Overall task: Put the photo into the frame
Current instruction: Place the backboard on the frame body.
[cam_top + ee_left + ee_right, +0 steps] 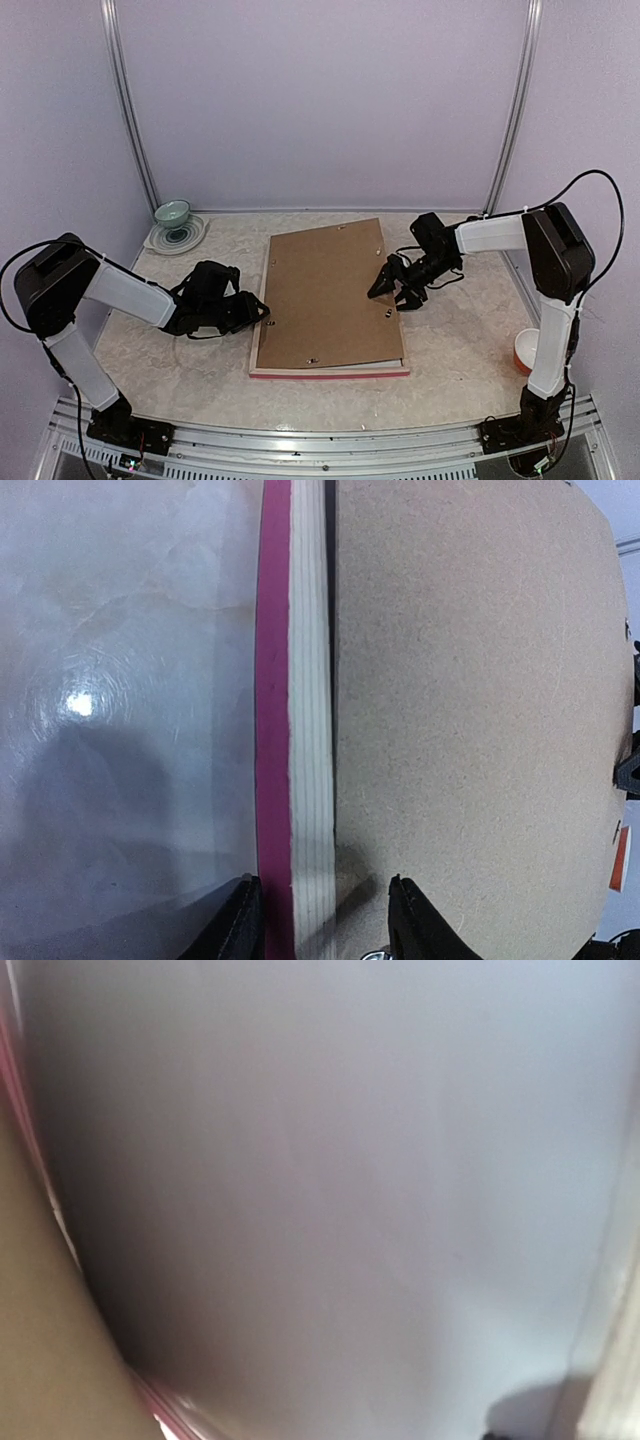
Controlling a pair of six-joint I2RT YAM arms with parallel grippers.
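Observation:
The frame (330,371) lies face down in the middle of the table, with its pink edge showing along the near side. A plain brown backing board (325,295) covers its back. The photo is hidden. My left gripper (262,312) is at the frame's left rail. In the left wrist view it (325,920) is open and straddles the pink and pale wood rail (310,680), with one finger on the backing board (470,710). My right gripper (393,290) is at the board's right edge with its fingers spread. The right wrist view is blurred; a pale grey surface fills most of it.
A green bowl (173,213) stands on a patterned plate (180,238) at the back left. A red and white cup (525,350) stands at the right, next to the right arm. Walls enclose the table on three sides.

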